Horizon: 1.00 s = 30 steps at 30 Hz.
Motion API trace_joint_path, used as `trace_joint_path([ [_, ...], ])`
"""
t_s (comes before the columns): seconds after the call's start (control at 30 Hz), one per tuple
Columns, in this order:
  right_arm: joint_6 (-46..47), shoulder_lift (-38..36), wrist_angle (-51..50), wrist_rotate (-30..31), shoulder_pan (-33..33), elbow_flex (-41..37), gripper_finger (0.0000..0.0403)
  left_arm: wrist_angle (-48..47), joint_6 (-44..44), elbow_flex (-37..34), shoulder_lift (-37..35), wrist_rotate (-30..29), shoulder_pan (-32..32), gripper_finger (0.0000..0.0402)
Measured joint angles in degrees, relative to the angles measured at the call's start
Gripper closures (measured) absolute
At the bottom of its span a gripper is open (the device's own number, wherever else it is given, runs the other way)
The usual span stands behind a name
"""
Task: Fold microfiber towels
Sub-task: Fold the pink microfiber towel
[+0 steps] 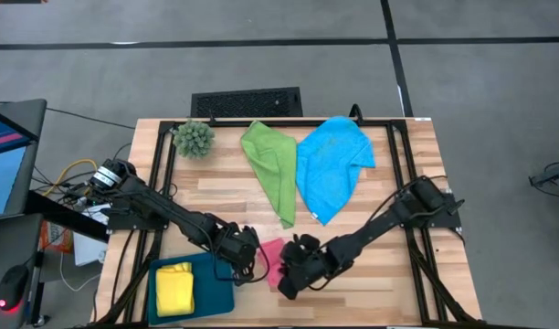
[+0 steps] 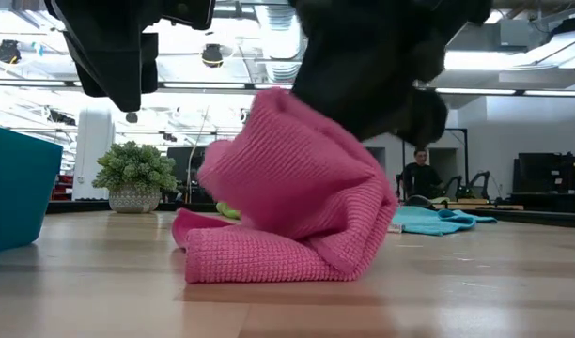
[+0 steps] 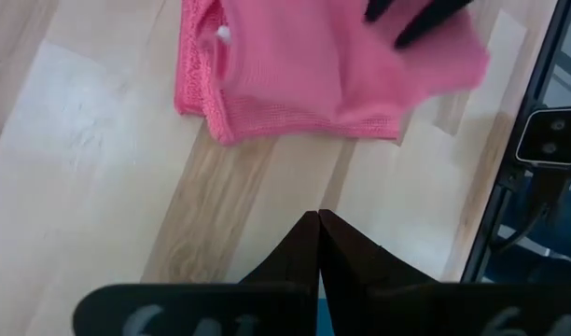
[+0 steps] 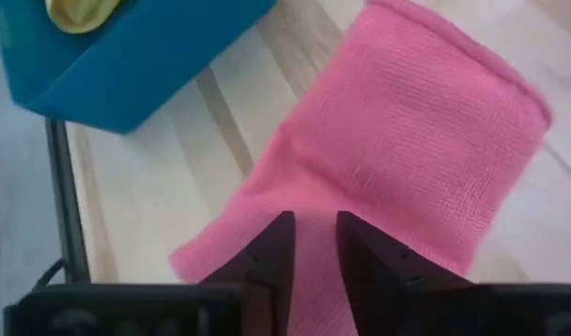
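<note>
The pink towel [image 1: 272, 256] lies bunched near the table's front centre, between my two grippers. My right gripper [image 4: 313, 219] is shut on it and holds part of it raised. My left gripper [image 3: 318, 217] hangs shut just left of the towel, above bare wood, touching nothing. A green towel [image 1: 272, 164] and a blue towel [image 1: 330, 164] lie spread at the far middle. A yellow towel [image 1: 174, 288], folded, rests in the teal tray [image 1: 216, 292] at the front left. My right gripper pinches the pink towel between its two fingers at a raised part [image 4: 315, 207]; one layer or several, I cannot tell. The fingers slant down from the table's right side. The cloth rises to them slack [image 2: 316, 141], and its folded lower part [image 2: 269, 263] lies on the table.
A spiky green plant [image 1: 195, 137] in a pot stands at the far left corner. A black frame [image 1: 389, 123] runs along the table's far and side edges. Bare wood shows at the front right. A person sits in the room beyond the table [image 2: 421, 174].
</note>
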Motion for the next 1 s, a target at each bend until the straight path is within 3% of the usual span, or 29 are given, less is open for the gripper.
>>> trace_joint_path([
  [0.33, 0.26, 6.76, 9.34, -9.69, -2.52, 0.07, 0.0301, 2.98, 0.94, 0.00, 0.00, -4.85, 1.03, 0.0401],
  [0.73, 0.45, -0.63, 2.79, -4.85, -3.40, 0.08, 0.0301, 13.46, 8.40, -0.04, 0.02, -7.27, 1.02, 0.0401],
  [1.0, 0.53, -1.63, -0.27, -3.84, 1.25, -0.18, 0.0301, 28.67, 8.62, -10.33, 0.04, -5.74, 1.58, 0.0401],
])
